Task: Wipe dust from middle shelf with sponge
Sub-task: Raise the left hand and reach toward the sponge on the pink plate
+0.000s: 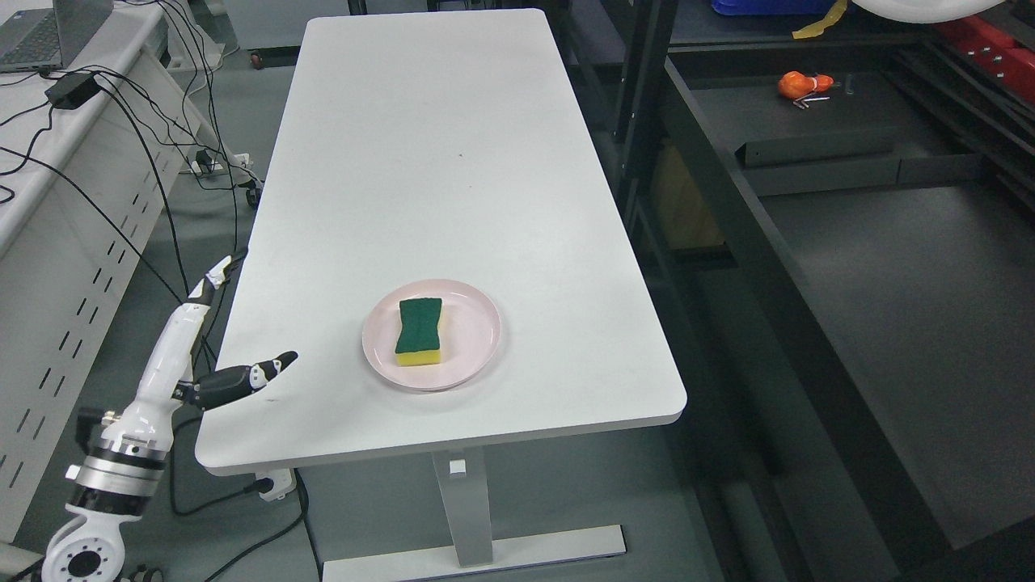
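Looking down from the head view, the task seems to be at its very start: the sponge (420, 331) has not been picked up, so the step in hand is the reach for it. It lies flat in a shallow pink plate (477, 360), green scouring side up and yellow foam showing along its near edge, roughly centred in the dish with bare rim all round. The plate holds nothing else and sits on the white counter (453, 162), toward the near end.

The left robot hand (212, 346) hangs at the counter's near left corner, well apart from the plate. Its fingers are spread and hold nothing: the long fingers point up and away beside the counter's left edge, while the dark thumb juts out over the corner toward the plate. No right robot hand shows in this view.

To the right stands a dark shelf (849, 275), its wide boards beside the counter and mostly bare; a small orange thing (800, 84) lies on a board at the far end. Which board counts as the middle one I cannot tell from here.

My judgement is that the next move calls for carrying the hand rightward across the counter and over the plate rim, lowering it onto the sponge, and closing across its narrow waist. The low rim leaves the sides open to a pinch, though the foam will squash under pressure.
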Motion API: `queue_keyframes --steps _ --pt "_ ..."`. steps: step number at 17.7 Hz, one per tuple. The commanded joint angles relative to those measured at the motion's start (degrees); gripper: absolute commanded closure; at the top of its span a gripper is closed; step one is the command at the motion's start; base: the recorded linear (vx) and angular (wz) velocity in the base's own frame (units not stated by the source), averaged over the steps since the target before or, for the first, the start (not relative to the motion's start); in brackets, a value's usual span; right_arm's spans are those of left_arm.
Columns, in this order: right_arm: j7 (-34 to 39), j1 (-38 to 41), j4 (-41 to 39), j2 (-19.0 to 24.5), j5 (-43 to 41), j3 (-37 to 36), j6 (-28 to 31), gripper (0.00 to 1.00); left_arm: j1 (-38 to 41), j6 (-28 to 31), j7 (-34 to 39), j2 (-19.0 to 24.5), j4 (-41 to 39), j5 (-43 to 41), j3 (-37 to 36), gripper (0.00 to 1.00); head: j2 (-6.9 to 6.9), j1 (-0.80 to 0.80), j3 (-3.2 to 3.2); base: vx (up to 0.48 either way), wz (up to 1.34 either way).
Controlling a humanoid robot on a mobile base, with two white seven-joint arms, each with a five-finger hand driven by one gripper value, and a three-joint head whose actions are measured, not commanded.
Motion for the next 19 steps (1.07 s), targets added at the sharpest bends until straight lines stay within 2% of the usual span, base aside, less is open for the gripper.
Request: queue_keyframes --steps 1,4,5,7,8,12,16,19 --pt "-0.33 0.00 -1.00 -1.00 0.00 0.00 -0.19 0.00 -12.81 -6.97 -10.52 13.02 13.35 -24.74 -5.95 0.01 0.00 0.00 0.00 0.000 0.00" --pt "-0.33 0.00 -1.00 -1.00 0.00 0.00 -0.19 0.00 -18.28 -8.39 -15.38 3.99 13.00 -22.03 -7.11 0.02 0.00 0.00 0.00 0.000 0.00" --pt "-0.33 0.00 -1.00 -1.00 0.00 0.00 -0.19 0.00 -19.15 -9.35 -19.05 3.35 13.00 -22.11 -7.81 0.02 0.00 0.00 0.00 0.000 0.00" --pt "-0.33 0.00 -1.00 -1.00 0.00 0.00 -0.19 0.00 -21.35 -9.71 -26.96 3.70 12.91 -22.82 -10.79 0.07 0.00 0.00 0.00 0.000 0.00" --pt "-0.33 0.00 -1.00 -1.00 0.00 0.00 -0.19 0.00 -22.49 -9.71 -27.95 4.05 13.00 -23.95 -11.76 0.10 0.00 0.00 0.00 0.000 0.00" --pt "-0.33 0.00 -1.00 -1.00 0.00 0.00 -0.19 0.00 -28.91 -9.54 -28.23 3.97 13.52 -35.46 -15.89 0.11 0.00 0.00 0.00 0.000 0.00" --pt "-0.33 0.00 -1.00 -1.00 0.00 0.00 -0.19 0.00 -33.92 -9.36 -28.23 3.61 13.96 -36.79 -25.46 0.12 0.00 0.00 0.00 0.000 0.00" --pt "-0.33 0.00 -1.00 -1.00 0.00 0.00 -0.19 0.00 -34.19 -9.36 -28.23 2.04 14.76 -38.45 -27.67 0.13 0.00 0.00 0.00 0.000 0.00"
